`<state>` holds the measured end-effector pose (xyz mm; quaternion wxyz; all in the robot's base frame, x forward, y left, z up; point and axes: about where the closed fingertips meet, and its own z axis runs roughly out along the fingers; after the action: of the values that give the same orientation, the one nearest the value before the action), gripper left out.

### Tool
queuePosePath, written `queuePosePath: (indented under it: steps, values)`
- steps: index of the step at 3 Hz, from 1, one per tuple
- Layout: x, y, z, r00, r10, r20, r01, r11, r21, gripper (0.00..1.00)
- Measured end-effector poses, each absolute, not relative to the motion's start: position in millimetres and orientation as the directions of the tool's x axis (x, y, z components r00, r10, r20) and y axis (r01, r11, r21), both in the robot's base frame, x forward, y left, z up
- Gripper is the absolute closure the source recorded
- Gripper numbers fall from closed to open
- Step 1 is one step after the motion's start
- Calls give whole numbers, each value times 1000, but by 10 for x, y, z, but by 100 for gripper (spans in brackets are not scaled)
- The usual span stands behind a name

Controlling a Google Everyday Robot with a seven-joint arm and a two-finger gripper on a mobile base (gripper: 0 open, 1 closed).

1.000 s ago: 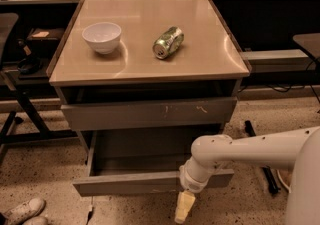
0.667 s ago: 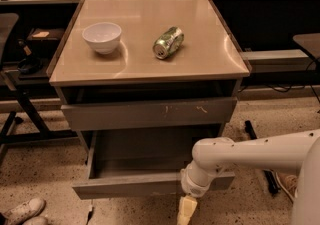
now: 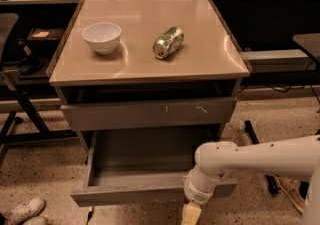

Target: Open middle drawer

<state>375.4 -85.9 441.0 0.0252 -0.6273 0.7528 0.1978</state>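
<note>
The middle drawer (image 3: 150, 194) is pulled out towards me. Its plain grey front is at the bottom of the view and its grey box interior (image 3: 145, 156) shows empty. Above it is the taller grey front with pale scratch marks (image 3: 150, 114). My white arm (image 3: 260, 156) reaches in from the right and bends down over the drawer's front. My gripper (image 3: 191, 214) hangs at the right part of that front, at the bottom edge of the view, partly cut off.
A white bowl (image 3: 102, 37) and a green can lying on its side (image 3: 168, 42) sit on the beige cabinet top (image 3: 150, 66). A chair base (image 3: 15, 119) stands at the left, shoes (image 3: 22, 211) lie at the bottom left, and a black stand (image 3: 260, 154) is at the right.
The middle drawer has slid further out towards me. The arm's wrist and gripper have moved with its front, down in the view.
</note>
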Motion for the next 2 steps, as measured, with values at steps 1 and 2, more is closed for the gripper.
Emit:
queuePosePath:
  steps: [1, 2]
  values:
    - [3593, -947, 4434, -228, -935, -272, -946, 147, 288, 0]
    - [3420, -1068, 4477, -249, -936, -248, -936, 166, 311, 0]
